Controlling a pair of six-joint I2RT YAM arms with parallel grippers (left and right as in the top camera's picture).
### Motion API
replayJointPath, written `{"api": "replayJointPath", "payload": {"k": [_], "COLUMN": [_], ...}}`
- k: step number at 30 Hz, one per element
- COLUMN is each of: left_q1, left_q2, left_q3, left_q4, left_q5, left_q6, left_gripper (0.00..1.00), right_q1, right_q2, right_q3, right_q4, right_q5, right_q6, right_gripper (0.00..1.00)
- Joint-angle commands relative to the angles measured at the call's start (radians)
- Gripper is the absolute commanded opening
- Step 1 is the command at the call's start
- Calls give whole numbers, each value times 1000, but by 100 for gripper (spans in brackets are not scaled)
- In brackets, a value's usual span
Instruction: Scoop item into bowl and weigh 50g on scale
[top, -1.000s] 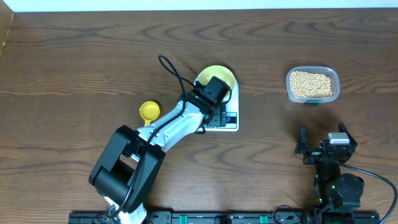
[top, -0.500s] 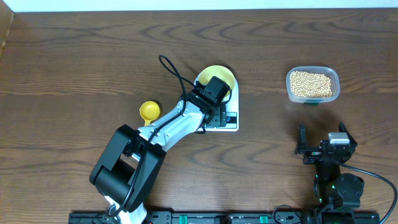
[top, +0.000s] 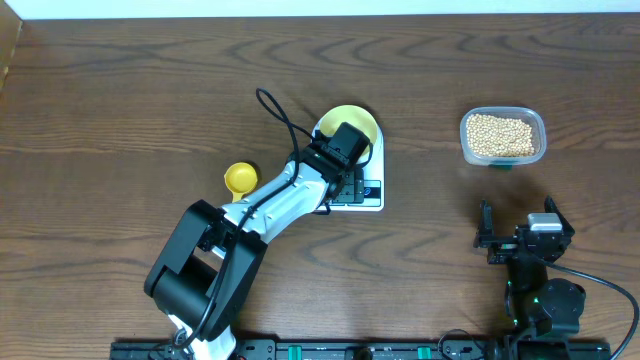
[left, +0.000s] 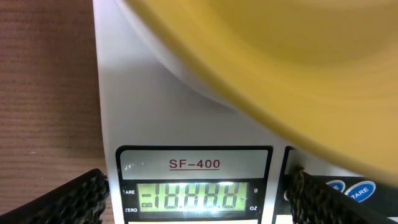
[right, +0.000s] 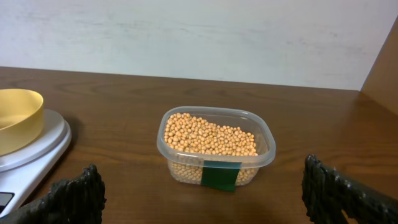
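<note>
Toward the back right of the table, the beans lie heaped in a single clear tub, too many to count, with a green label on its near wall. Well to their left sits the one pale yellow bowl, resting on the rear of the one white scale. The scale's display shows every segment lit under the marking SF-400. One bright yellow scoop lies on the wood left of the scale, apart from it.

Your left gripper hovers low over the scale's front. Its fingers are spread wide, one off each side of the display, holding nothing. Your right gripper sits near the front right edge, facing the tub. Its fingers are also wide apart and empty.

Compare the overhead view with the two earlier ones and you find no change. Both arms, the bowl, the scale, the scoop and the tub are all where they were a second ago.
</note>
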Motion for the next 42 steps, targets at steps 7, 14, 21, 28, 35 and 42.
{"api": "replayJointPath", "payload": {"k": [7,14,21,28,35,42], "left_q1": [0,-4,-39,-45,-45,-45], "left_q2": [76,76,76,76,104,119], "left_q3": [-24,-24,-24,-24,-24,-24], "left_q4": [-14,-15,-29,-29,-31,-44], "left_q5": [-44,-58,-126,-167,-166,-135], "left_q6": [29,29,29,28,28,29], "left_gripper": [95,95,95,95,95,95], "right_q1": [6,6,6,6,6,6], "right_q2": [-7,-7,-7,-7,-7,-7], "right_q3": [-4,-5,-4,-4,-4,-4], "right_q4": [-1,-1,-1,-1,-1,-1], "right_q5": [9,9,9,9,8,9], "right_q6": [1,1,1,1,1,1], "right_gripper": [99,99,99,99,99,99]}}
